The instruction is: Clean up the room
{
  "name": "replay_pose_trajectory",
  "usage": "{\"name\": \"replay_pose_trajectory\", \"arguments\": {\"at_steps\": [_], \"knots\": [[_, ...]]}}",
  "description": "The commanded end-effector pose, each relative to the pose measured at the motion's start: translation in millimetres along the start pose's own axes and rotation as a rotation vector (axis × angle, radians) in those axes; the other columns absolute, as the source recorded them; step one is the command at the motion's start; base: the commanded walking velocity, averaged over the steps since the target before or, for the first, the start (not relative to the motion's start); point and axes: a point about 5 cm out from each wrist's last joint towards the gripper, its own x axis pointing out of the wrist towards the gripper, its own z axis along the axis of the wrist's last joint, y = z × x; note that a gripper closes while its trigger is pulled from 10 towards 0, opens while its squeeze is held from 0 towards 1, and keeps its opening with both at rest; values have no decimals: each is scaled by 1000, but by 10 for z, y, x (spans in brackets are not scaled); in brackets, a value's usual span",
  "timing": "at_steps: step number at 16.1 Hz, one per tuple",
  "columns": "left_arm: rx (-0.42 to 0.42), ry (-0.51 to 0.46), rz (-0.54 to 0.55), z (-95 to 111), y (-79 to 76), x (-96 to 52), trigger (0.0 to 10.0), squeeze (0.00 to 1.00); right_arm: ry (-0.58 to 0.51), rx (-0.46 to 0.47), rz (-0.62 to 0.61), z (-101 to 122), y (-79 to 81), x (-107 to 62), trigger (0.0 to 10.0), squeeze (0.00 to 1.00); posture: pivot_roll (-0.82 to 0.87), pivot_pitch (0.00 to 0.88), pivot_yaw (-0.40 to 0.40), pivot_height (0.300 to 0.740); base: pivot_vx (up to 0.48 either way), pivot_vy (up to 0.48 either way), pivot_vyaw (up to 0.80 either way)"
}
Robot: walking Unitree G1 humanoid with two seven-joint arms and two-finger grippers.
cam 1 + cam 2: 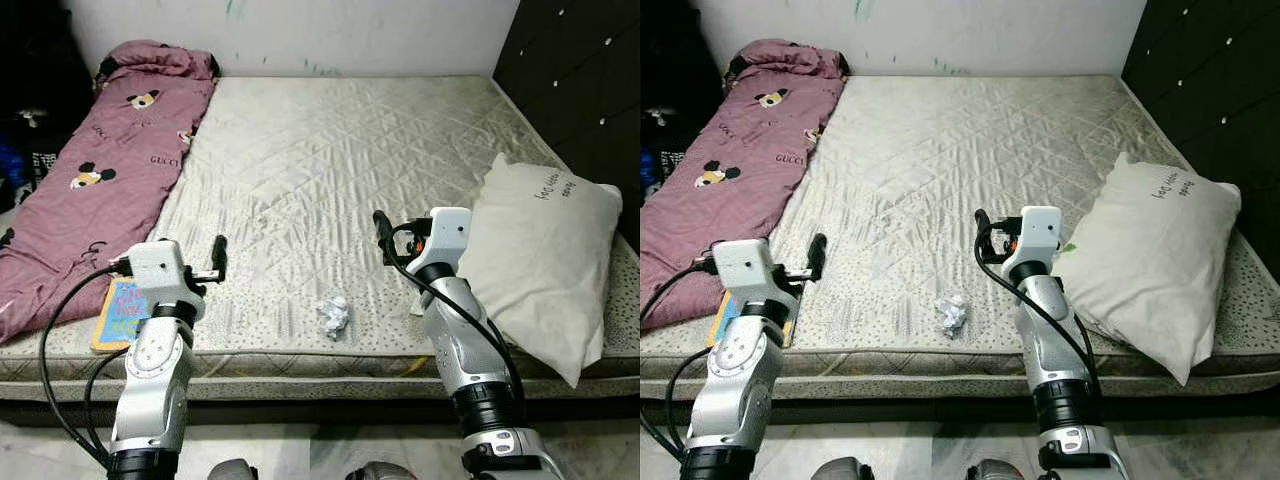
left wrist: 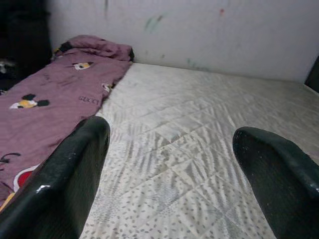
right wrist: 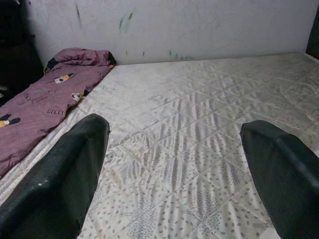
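Observation:
A crumpled ball of white paper [image 1: 333, 316] lies on the bare quilted mattress [image 1: 330, 150] near its front edge, between my two arms. My left gripper [image 1: 220, 258] hovers over the mattress's front left part, to the left of the paper. In the left wrist view its fingers [image 2: 75, 164] stand wide apart with nothing between them. My right gripper [image 1: 381, 235] hangs above the mattress, behind and right of the paper, also open and empty in the right wrist view [image 3: 174, 149].
A pink blanket [image 1: 100, 170] with cartoon prints covers the bed's left strip. A colourful flat book [image 1: 120, 312] lies at the front left edge. A white pillow [image 1: 540, 250] rests at the right. A dark headboard [image 1: 580, 80] stands far right.

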Motion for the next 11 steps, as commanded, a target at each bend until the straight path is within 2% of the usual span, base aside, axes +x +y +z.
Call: {"name": "replay_pose_trajectory", "arguments": {"at_steps": [1, 3, 11], "knots": [[-2, 2, 10, 9, 7, 8, 10000, 0, -9, 2, 10, 31, 6, 2, 10000, 0, -58, 0, -16, 665, 0, 0, 0], [-4, -3, 26, 15, 10, 16, 10000, 0, -8, 1, 13, 11, 1, -5, 10000, 0, -58, 0, -17, 650, 0, 0, 0], [-9, 22, 101, -13, 99, 27, 10000, 0, 1, -8, 36, -12, 12, -10, 10000, 0, -61, 0, -23, 650, 0, 0, 0]]}}
